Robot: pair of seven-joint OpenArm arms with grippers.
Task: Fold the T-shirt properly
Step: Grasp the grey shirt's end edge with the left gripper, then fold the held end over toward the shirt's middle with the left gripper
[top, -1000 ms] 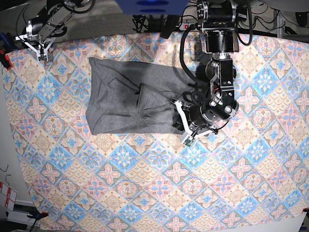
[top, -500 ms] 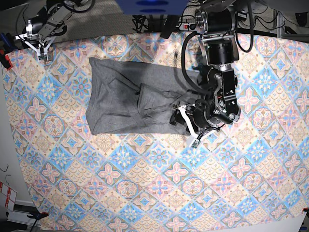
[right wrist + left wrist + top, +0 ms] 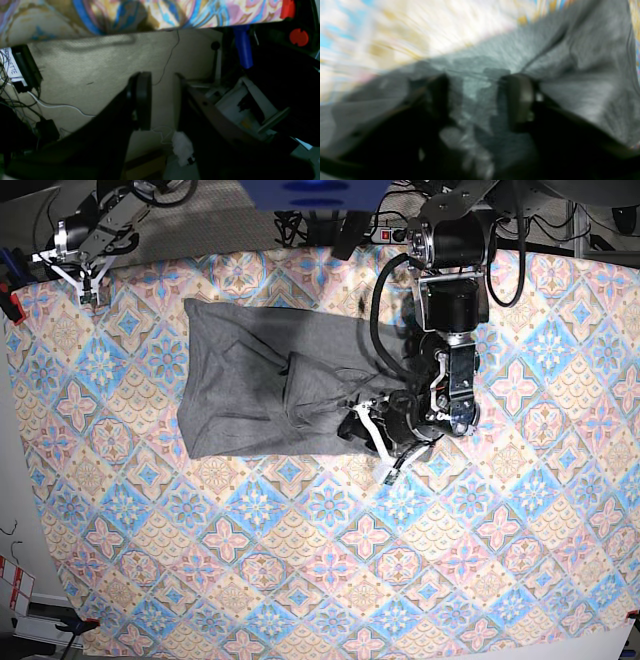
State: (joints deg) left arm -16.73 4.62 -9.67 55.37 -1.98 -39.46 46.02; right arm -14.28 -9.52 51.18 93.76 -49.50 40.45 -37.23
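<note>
Heather-grey knit T-shirt flat on upper-left of patterned table. Left gripper at its right edge, fingers apart over fabric. Right gripper off far-left corner, parted, empty. Near half open.

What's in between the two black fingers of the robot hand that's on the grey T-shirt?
In the left wrist view, grey fabric of the T-shirt fills the gap between the left gripper fingers. The picture is too blurred to tell whether they pinch it.
</note>
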